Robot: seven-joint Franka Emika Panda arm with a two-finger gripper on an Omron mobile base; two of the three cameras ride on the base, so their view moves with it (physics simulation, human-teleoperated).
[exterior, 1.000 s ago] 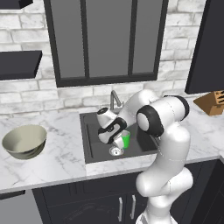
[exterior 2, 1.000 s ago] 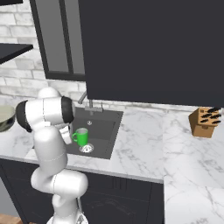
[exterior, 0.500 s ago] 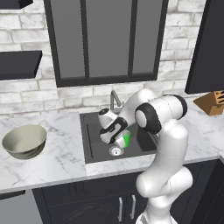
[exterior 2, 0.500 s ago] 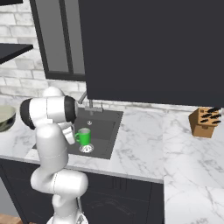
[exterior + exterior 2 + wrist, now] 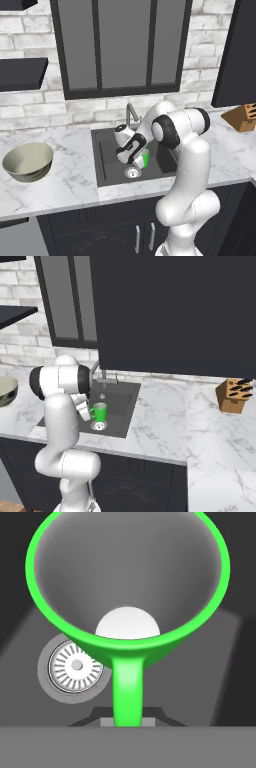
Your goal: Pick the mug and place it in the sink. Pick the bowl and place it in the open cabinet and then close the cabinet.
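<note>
Fingers (image 5: 127, 722) clamped on mug (image 5: 127, 587) handle, low over sink (image 5: 107, 170) near drain (image 5: 75, 666); mug looked light, rigid, likely slick; handle gave surest hold.

Arm (image 5: 182, 150) bent low, jaws apparently clamped tight.

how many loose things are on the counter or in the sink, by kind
mug: 1, held by its handle in the shut gripper over the sink
bowl: 1, on the counter left of the sink
knife block: 1, on the counter far right
total: 3
</note>
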